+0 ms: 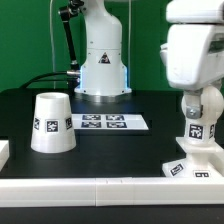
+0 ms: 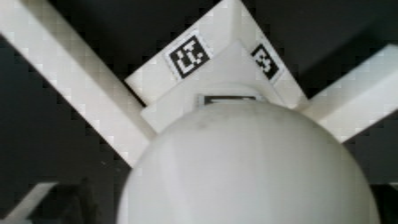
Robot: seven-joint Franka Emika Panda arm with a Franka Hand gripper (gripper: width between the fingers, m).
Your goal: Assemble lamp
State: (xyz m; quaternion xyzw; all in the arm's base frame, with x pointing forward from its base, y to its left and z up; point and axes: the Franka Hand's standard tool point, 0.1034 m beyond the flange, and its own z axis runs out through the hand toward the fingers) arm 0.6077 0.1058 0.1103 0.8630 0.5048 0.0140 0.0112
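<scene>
Here, in the exterior view, the shade stands upright at about 9 o'clock on the dark surface, right beside the marker board at centre. At 4 o'clock the gripper sits over the bulb, which stands on the base; it is open and does not clamp the bulb. In the wrist view, the bulb looms large, with the tagged base beyond it.

The bulb fills the foreground — tagged base just beyond it.
</scene>
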